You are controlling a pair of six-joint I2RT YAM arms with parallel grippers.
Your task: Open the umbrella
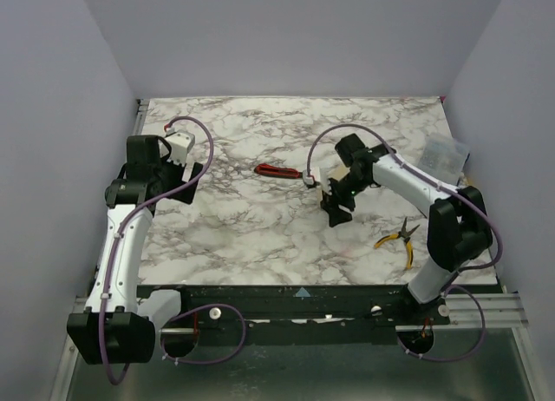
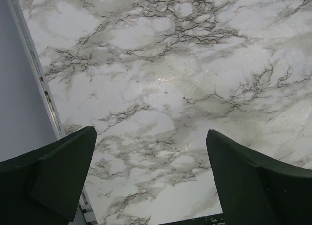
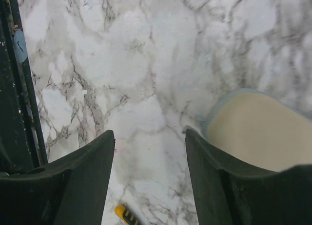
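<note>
Umbrella (image 3: 258, 132): only a rounded beige patch shows in the right wrist view, lying on the table (image 3: 146, 64) just outside the right gripper (image 3: 148, 132); it sits beside the finger (image 3: 214, 186) on that view's right side and is partly hidden behind it; whether it touches that finger, cannot tell; right jaws spread wide, only marble between them, no hold on anything; yellow handle tip of the pliers (image 3: 124, 215) pokes in at the bottom edge, below the gap; top view: right gripper points down mid-table, a sliver of beige by its wrist, too small to read whether the umbrella is folded; red-handled cutter (image 1: 277, 171) lies just left of that arm, apart from it; pliers lie to its right, near the right arm's base; left gripper (image 2: 150, 132) also wide open and empty, hovering over marble by the table's left edge, well apart from the umbrella
</note>
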